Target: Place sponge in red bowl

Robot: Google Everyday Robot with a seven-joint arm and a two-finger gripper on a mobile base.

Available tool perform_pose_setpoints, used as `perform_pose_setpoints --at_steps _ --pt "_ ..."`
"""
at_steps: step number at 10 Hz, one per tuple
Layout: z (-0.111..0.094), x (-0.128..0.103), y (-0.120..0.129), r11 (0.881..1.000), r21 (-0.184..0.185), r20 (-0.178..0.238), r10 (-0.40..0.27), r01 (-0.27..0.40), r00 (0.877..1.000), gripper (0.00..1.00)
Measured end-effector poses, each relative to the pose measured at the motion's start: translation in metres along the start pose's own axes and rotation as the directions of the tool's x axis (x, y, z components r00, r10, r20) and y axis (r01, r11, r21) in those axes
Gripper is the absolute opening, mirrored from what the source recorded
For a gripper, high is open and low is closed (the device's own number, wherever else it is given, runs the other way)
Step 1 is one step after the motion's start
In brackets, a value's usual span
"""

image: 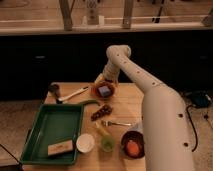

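Camera view is giving me the wooden table (132,102) from the front, with the white arm (150,95) reaching across to its far side. I am seeing the sponge (104,91) lying inside the red bowl (104,90). My gripper (103,79) is hovering just above the bowl's far rim; whether it is parted or closed I cannot tell. Nearer me, the green tray (47,129) is holding a tan block (60,148), and the dark bowl (132,145) is carrying an orange ball (132,148).

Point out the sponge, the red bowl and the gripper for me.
sponge (104,91), camera view, middle of the blue pad.
red bowl (95,89), camera view, left rim.
gripper (104,80), camera view, arm's end just above the bowl.
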Motion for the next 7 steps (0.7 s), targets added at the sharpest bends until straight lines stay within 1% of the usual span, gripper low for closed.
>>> perform_pose_setpoints --at_steps 7 --pt "0.0001 0.0007 -0.0005 1.000 0.001 0.001 -0.008 0.008 1.000 0.80"
